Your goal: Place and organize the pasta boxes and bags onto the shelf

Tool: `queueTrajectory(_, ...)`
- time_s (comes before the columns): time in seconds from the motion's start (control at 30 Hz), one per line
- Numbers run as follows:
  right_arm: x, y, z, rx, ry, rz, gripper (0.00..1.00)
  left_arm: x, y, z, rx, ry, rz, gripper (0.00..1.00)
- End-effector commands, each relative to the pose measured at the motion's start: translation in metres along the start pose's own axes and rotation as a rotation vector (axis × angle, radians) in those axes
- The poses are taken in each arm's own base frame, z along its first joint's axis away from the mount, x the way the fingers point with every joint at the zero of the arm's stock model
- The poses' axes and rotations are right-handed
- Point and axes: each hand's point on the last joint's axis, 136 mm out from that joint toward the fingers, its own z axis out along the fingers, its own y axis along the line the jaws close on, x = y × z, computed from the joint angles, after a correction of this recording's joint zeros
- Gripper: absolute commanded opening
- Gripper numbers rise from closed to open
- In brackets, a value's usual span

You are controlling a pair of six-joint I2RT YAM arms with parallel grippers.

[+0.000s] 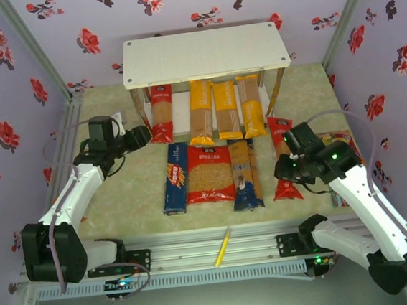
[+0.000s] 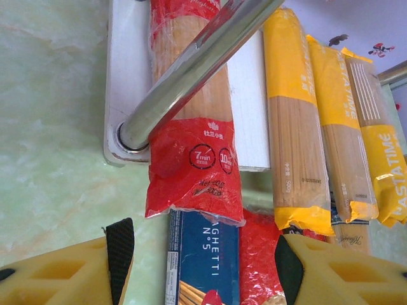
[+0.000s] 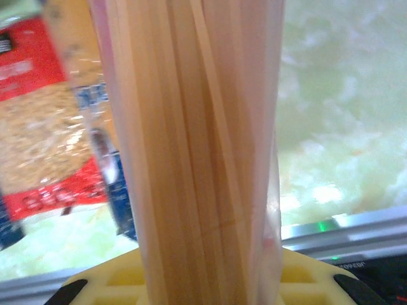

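- The shelf (image 1: 204, 51) is seen at the far side of the table (image 1: 114, 197), with a white top board on silver posts (image 2: 191, 63).
- Four long bags are laid side by side on its lower tier: the left red-ended bag (image 1: 161, 113) at the left, then three yellow-orange bags (image 1: 227, 110). Their near ends stick out past the board edge.
- In front of the shelf, the dark-blue box (image 1: 176, 178), the wide red bag (image 1: 208, 173) and the blue-ended bag (image 1: 244, 174) are laid in a row on the table. The box is close against the wide red bag.
- The left gripper (image 1: 141, 137) is held well above the table, just beside the near end of the left red-ended bag. Its jaws are part open and nothing is gripped. In the wrist view, the box and the wide red bag are seen below, between the fingers (image 2: 121, 254).
- The right gripper (image 1: 291, 164) is set over the right red-ended bag (image 1: 288, 187), to the right of the blue-ended bag. The bag runs straight up the wrist view, between the fingers. It is clamped.
- Sweets packets (image 1: 336, 143) are partly hidden by the right arm.
- A yellow pen (image 1: 223, 247) is lying on the near rail.
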Motion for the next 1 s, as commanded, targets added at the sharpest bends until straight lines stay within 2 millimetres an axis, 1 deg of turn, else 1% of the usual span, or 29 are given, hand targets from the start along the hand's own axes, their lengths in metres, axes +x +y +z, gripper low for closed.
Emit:
queueTrajectory(0.0,-0.027,0.054,-0.008,-0.177,-0.086,-0.041,0.00,-0.013,-0.004,-0.005,-0.010,-0.028,0.024,0.62)
queueTrajectory(0.17,-0.046,0.128,0.019,-0.393,-0.069,-0.055,0.00,-0.015,-0.006,-0.010,-0.012,-0.036,0.026,0.62)
queueTrajectory(0.27,-0.062,0.163,0.031,-0.461,-0.083,-0.073,0.00,-0.015,-0.005,-0.013,-0.018,-0.038,0.031,0.63)
queueTrajectory(0.47,-0.106,0.221,0.040,-0.535,-0.138,-0.100,0.00,-0.018,-0.006,-0.018,-0.025,-0.042,0.036,0.63)
queueTrajectory(0.53,-0.116,0.234,0.047,-0.543,-0.146,-0.099,0.00,-0.018,-0.005,-0.019,-0.026,-0.044,0.036,0.63)
queueTrajectory(0.63,-0.130,0.251,0.062,-0.543,-0.150,-0.095,0.00,-0.019,-0.004,-0.021,-0.030,-0.048,0.033,0.63)
queueTrajectory(0.77,-0.144,0.271,0.083,-0.544,-0.140,-0.092,0.00,-0.020,-0.004,-0.024,-0.028,-0.052,0.034,0.63)
queueTrajectory(0.97,-0.164,0.298,0.102,-0.557,-0.168,-0.088,0.00,-0.020,-0.002,-0.027,-0.033,-0.057,0.032,0.63)
